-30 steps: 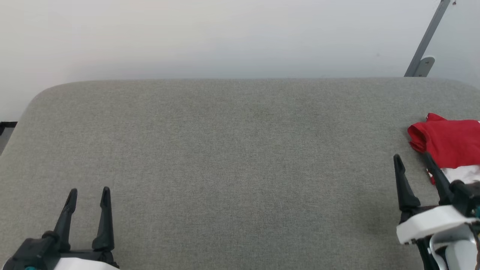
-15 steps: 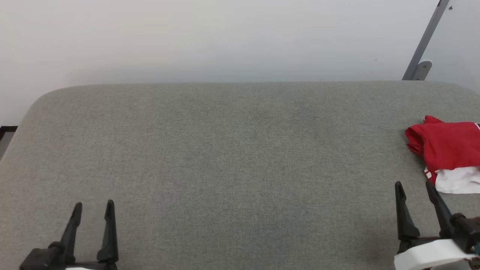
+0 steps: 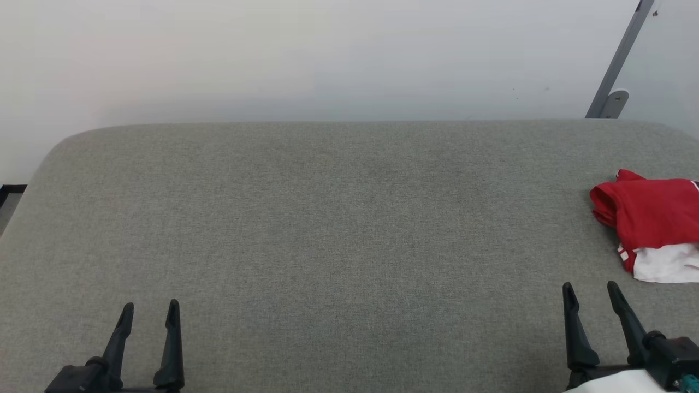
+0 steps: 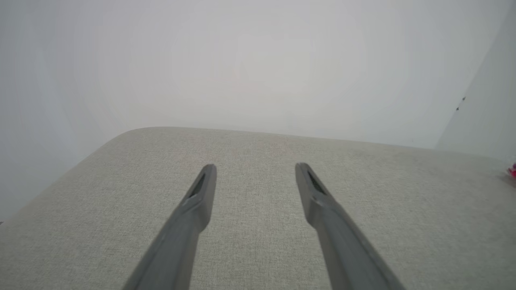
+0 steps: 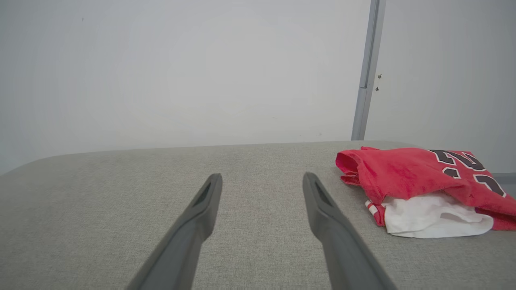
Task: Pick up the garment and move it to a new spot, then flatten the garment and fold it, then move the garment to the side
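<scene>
While the left gripper (image 3: 151, 304) and the right gripper (image 3: 590, 285) are hovering with fingers apart over the grey woven counter (image 3: 327, 218), the garment (image 3: 650, 218) is lying bunched near its right edge. Soft, light and limp, it is probably offering its surest hold at the rumpled red fold.
</scene>
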### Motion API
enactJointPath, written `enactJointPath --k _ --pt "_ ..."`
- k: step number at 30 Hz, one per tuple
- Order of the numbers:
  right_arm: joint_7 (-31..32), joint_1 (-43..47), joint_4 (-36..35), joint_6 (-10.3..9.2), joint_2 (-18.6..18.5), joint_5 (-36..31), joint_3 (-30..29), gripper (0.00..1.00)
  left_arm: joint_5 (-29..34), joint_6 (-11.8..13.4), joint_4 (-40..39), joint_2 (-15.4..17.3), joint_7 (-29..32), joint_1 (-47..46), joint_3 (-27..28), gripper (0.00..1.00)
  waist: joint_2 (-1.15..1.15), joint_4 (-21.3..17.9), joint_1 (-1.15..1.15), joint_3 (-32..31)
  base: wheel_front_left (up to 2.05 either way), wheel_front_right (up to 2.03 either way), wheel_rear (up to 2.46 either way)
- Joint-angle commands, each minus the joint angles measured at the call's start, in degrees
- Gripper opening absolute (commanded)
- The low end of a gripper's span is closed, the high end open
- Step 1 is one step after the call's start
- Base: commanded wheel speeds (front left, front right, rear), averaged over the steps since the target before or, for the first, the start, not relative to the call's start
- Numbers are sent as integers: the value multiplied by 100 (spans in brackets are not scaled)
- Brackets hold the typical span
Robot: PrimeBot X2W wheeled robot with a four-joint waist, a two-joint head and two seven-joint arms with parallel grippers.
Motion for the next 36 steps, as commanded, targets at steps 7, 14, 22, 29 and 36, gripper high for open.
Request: enactJointPath --k 7,14,22,29,36 --pt "-20 100 -76 -2 70 -48 19 100 55 -14 2 -85 -28 55 -38 100 0 29 0 6 0 0 0" --pt "-20 115 -68 -2 109 -59 7 100 74 -14 18 -129 -28 50 -93 100 0 35 0 7 0 0 0" --pt "14 80 84 0 112 14 2 0 83 1 102 -195 16 8 -47 0 0 43 0 -1 0 0 0" --pt "151 25 215 0 120 527 -9 0 -425 3 228 -235 136 -72 -52 0 0 35 0 1 0 0 0" --pt "349 -104 267 0 124 1285 -22 0 -1169 1 316 -245 314 -224 -37 0 0 23 0 3 0 0 0"
